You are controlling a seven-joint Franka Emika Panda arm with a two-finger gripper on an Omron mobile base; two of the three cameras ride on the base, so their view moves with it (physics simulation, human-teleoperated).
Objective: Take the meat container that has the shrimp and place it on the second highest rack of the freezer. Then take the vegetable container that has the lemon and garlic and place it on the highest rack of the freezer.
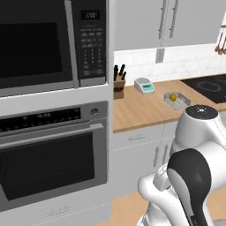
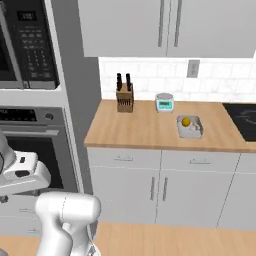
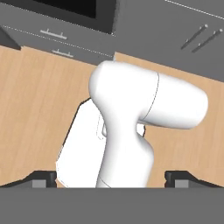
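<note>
Two dark fingertips [image 3: 43,178] of the gripper [image 3: 112,179] are standing wide apart, gripping nothing, pointing down at the wooden floor [image 3: 30,100]. Up on the counter [image 2: 145,127], the vegetable container [image 2: 189,126] is sitting with the lemon [image 2: 186,121] and garlic [image 2: 195,128], waiting beyond reach.

Knife block [image 2: 124,98] and kitchen scale [image 2: 164,102] on wooden counter [image 2: 140,127], microwave [image 1: 44,42] above oven [image 1: 50,156]

A home kitchen: built-in microwave [image 1: 44,42] over oven [image 1: 50,154], wooden counter [image 2: 150,127], knife block [image 2: 124,97], tiled backsplash [image 2: 150,75], cabinets [image 2: 165,27].
</note>
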